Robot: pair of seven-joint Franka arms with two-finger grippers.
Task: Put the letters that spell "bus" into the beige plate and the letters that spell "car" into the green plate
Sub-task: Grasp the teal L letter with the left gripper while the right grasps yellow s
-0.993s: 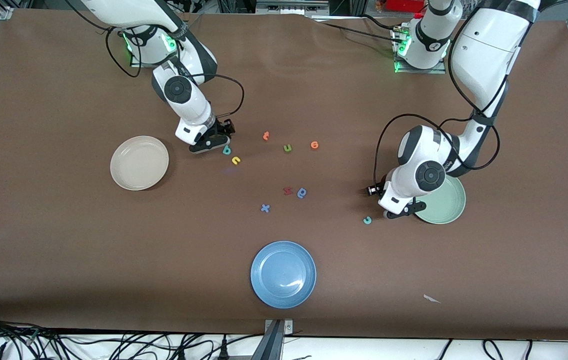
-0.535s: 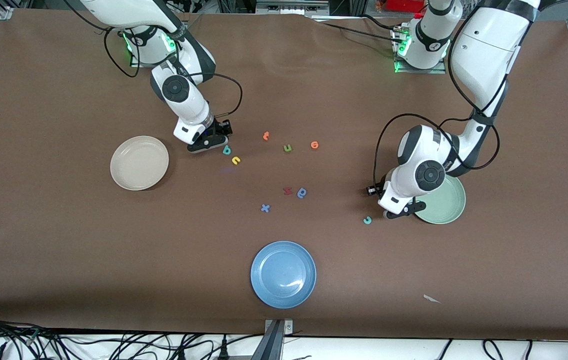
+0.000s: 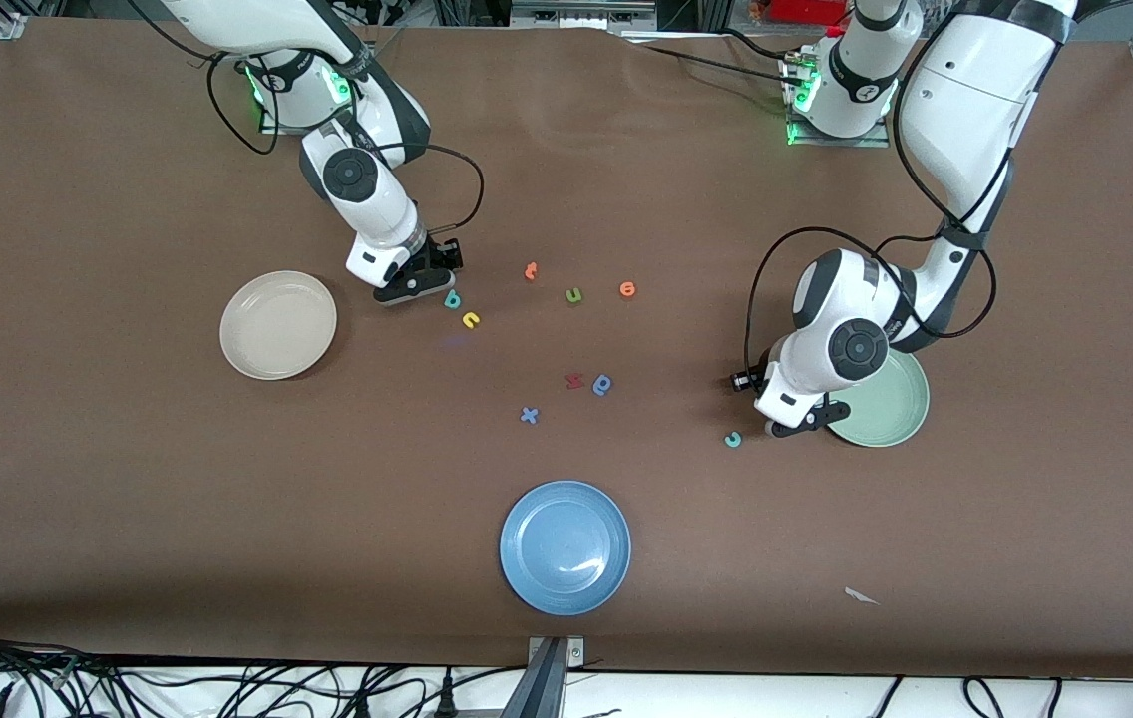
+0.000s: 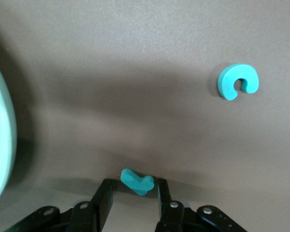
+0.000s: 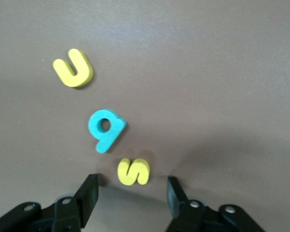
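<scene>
Two grippers low at the table, one at each end of the scatter of letters.

Toward the right arm's end, the right gripper (image 5: 133,187) at the tip of a forearm stretched out from the base and pitched steeply down, just beside the beige plate (image 3: 277,325). Fingers apart, straddling the yellow "s" (image 5: 133,171) with a gap on either side, apparently lined up for a pinch across the letter's width. No grip on it yet. Just beside the "s", the teal "b" (image 5: 106,129), then the yellow "u" (image 5: 73,68), all three flat on the brown table (image 3: 128,499) and outside the plate. Beige plate bare.

Toward the other end, the left gripper (image 4: 134,189) under a folded elbow, wrist bent down at the rim of the green plate (image 3: 901,419). Fingers still part open around the teal "r" (image 4: 137,180), closing but not yet gripping it, the letter sitting askew between the very tips. Hard to tell whether clear of the table. Teal "c" (image 4: 238,81) flat on the table near the plate. No yellow "a" to be found in any view.

Well apart from both plates, the olive "u" (image 3: 573,294) and the blue plate (image 3: 565,546), no part of either word.
</scene>
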